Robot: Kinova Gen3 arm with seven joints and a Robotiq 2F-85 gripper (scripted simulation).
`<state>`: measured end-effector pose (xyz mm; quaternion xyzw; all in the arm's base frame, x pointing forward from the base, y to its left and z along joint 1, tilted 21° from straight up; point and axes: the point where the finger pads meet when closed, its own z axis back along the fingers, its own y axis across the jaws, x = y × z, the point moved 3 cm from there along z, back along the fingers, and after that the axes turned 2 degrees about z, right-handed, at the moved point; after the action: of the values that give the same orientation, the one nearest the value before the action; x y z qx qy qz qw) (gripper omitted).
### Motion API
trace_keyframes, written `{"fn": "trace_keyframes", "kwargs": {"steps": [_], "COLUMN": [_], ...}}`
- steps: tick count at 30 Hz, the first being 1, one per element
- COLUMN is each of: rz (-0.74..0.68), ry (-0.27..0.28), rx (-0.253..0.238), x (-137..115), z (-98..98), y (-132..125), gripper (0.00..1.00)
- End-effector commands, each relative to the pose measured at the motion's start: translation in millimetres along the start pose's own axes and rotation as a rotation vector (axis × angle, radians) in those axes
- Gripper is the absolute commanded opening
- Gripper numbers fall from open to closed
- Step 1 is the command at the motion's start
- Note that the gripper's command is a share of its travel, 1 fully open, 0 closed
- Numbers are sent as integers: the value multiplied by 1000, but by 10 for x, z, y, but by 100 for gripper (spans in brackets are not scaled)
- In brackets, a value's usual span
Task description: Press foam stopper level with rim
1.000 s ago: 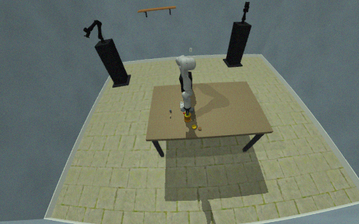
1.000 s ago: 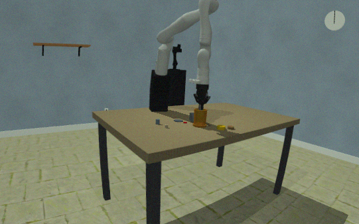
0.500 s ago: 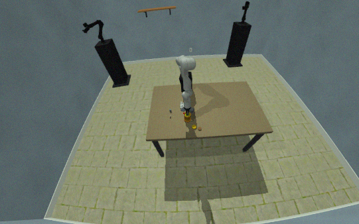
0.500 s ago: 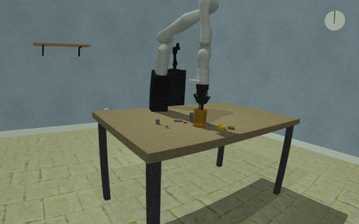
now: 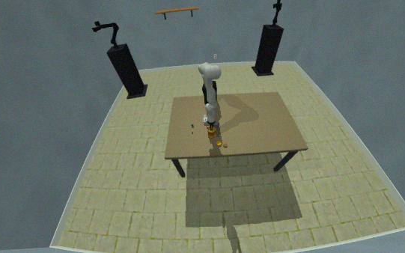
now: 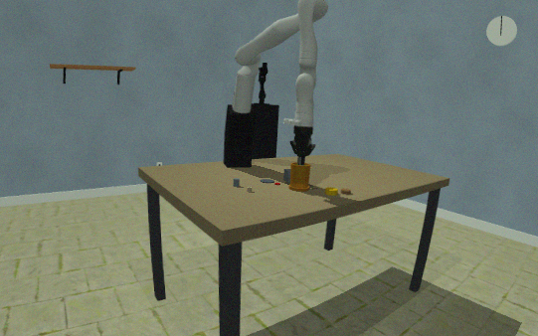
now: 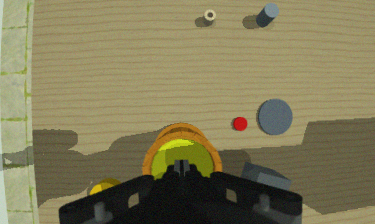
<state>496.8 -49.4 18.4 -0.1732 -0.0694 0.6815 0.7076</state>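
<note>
Pressed together and holding nothing, my jaws point straight down.

From the top view, my gripper (image 5: 211,128) sits directly over the orange jar (image 5: 211,134), which stands on the near-left part of a brown wooden table (image 5: 262,123). My white arm (image 5: 209,87) rises behind it from the table's far edge. Two small pieces, a yellow one (image 5: 218,143) and a brown one (image 5: 225,144), lie just in front of the jar. Pale stone tiles cover the floor, and two black pedestals with dark camera arms stand by the grey-blue wall beneath a small wooden shelf (image 5: 177,10).

From the exterior view, my arm arches high and comes down vertically, with my closed fingertips at the jar's mouth. The jar stands upright. This view alone shows a round wall clock (image 6: 501,31); a grey block (image 6: 286,174) stands just behind the jar.

From the wrist view, I look down past my own dark body into the jar's orange rim, where the yellow-green foam stopper (image 7: 168,157) fills the opening; my fingertips meet at its centre. Whether its top is level with the rim, I cannot tell. Only here do a red dot (image 7: 240,123), a flat grey disc (image 7: 275,116), a small pale ring (image 7: 210,15) and a grey cylinder (image 7: 267,14) show clearly on the wood grain.
</note>
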Motion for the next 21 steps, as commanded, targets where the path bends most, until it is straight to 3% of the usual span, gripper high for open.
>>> {"fn": "trace_keyframes", "kwargs": {"steps": [1,15,21], "rz": [0,0,0], "ry": [0,0,0], "rx": [0,0,0], "x": [1,1,1], "z": [-1,7,95], "y": [1,1,1], "gripper": [0,0,0]}}
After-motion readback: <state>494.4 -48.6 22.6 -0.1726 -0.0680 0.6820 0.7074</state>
